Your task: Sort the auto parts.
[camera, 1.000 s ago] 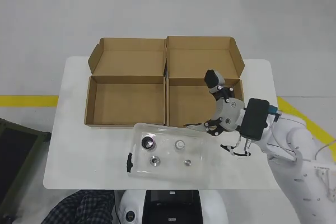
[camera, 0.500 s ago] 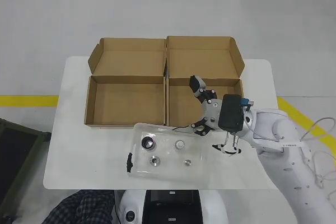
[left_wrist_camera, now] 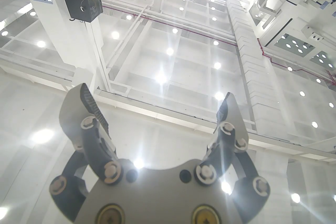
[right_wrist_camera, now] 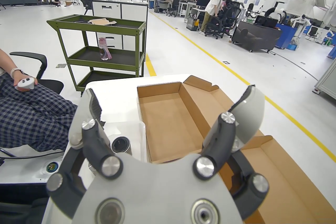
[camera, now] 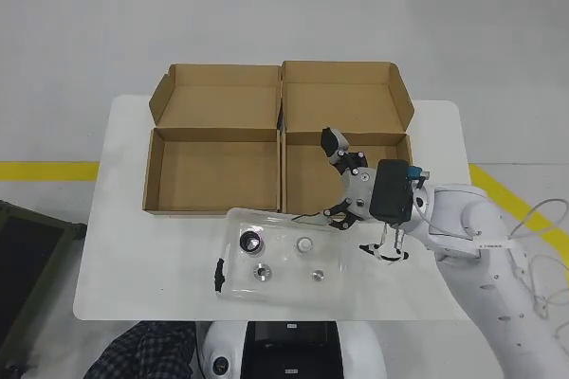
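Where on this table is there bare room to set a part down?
Both cardboard boxes are empty: the left box unobstructed, the right box partly under the right gripper. Bare table lies left of the clear bin. The bin, holding four auto parts, still has room.

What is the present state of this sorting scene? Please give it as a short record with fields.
surface: white table, bearing two boxes and a tray
boxes: left cardboard box and right cardboard box, side by side, lids open
tray: clear plastic tray, on the robot's side of the boxes
parts: dark cylinder, white-capped part, metal ring, small metal part, all four in the tray
right arm: right gripper open, holding nothing, over the right cardboard box's near edge
left arm: left gripper open, holding nothing, aimed at the ceiling
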Robot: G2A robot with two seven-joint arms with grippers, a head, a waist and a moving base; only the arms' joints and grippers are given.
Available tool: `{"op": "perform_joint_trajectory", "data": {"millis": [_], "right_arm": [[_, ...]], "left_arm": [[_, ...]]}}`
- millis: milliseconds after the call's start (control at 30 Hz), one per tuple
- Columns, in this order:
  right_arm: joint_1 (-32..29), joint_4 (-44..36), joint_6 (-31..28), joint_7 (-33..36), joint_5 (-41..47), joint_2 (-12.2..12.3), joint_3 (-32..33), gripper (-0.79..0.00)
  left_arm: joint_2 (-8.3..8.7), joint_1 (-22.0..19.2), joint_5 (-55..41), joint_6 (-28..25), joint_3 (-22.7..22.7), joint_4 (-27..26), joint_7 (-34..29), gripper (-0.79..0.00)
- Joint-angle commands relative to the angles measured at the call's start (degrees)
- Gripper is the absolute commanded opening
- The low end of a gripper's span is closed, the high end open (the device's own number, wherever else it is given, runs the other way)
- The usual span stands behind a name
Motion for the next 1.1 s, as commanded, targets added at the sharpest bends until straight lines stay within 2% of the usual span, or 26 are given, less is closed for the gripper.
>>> {"op": "perform_joint_trajectory", "data": {"millis": [0,667,767,833,1067], "right_arm": [[0.0,0.0,0.0,0.0,0.0,0.0,0.0,0.0],[-0.28,-0.21,0.32,0.22,-0.2,0.01,-0.02,0.0],[-1.37,-1.53,-0.07,2.27,-1.18,0.25,0.33,0.0],[-1.8,-2.89,-2.53,5.82,-3.63,0.68,0.82,0.0],[-5.54,-4.87,-5.9,10.66,-3.13,1.69,2.74,0.0]], "left_arm": [[0.0,0.0,0.0,0.0,0.0,0.0,0.0,0.0],[0.0,0.0,0.0,0.0,0.0,0.0,0.0,0.0],[0.0,0.0,0.0,0.0,0.0,0.0,0.0,0.0],[0.0,0.0,0.0,0.0,0.0,0.0,0.0,0.0],[0.0,0.0,0.0,0.0,0.0,0.0,0.0,0.0]]}}
